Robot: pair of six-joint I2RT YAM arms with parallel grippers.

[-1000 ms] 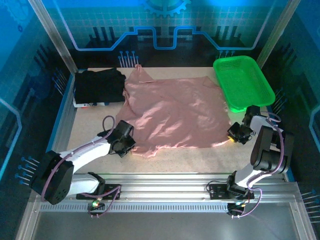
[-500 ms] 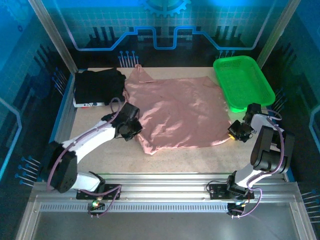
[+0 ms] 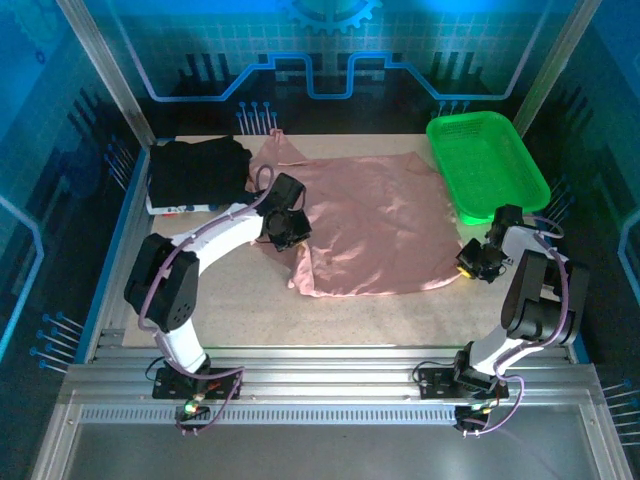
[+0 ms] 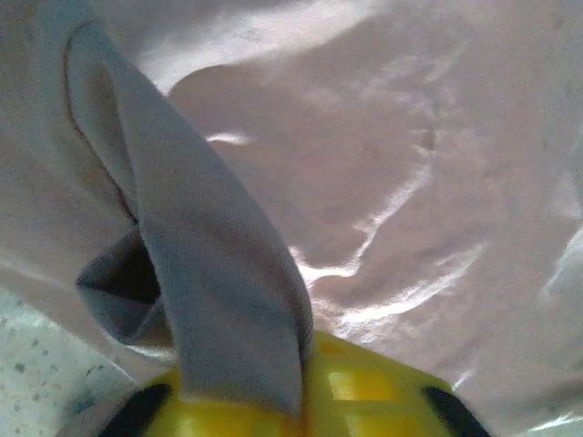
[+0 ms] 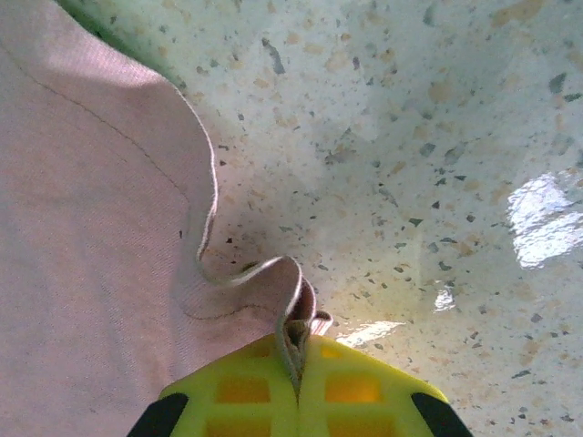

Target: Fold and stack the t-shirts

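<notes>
The dusty-pink t-shirt [image 3: 375, 225] lies spread over the middle of the table, its left side folded in over itself. My left gripper [image 3: 285, 228] hovers over that folded part. In the left wrist view a band of pink cloth [image 4: 214, 273] runs down into the seam of the yellow jaws, so the left gripper [image 4: 305, 364] is shut on it. My right gripper [image 3: 468, 266] sits low at the shirt's near right corner, and in its wrist view the right gripper [image 5: 298, 350] is shut on the hem [image 5: 291, 291]. The black t-shirt [image 3: 198, 172] lies folded at the back left.
A green mesh basket [image 3: 487, 165] stands at the back right, close behind the right arm. Speckled bare tabletop [image 3: 250, 295] stretches in front of the shirt. Frame rails border the table on the left, right and near sides.
My left gripper has travelled from the table's near left up and to the right, dragging the shirt's left edge over the shirt. The right arm has stayed still.
</notes>
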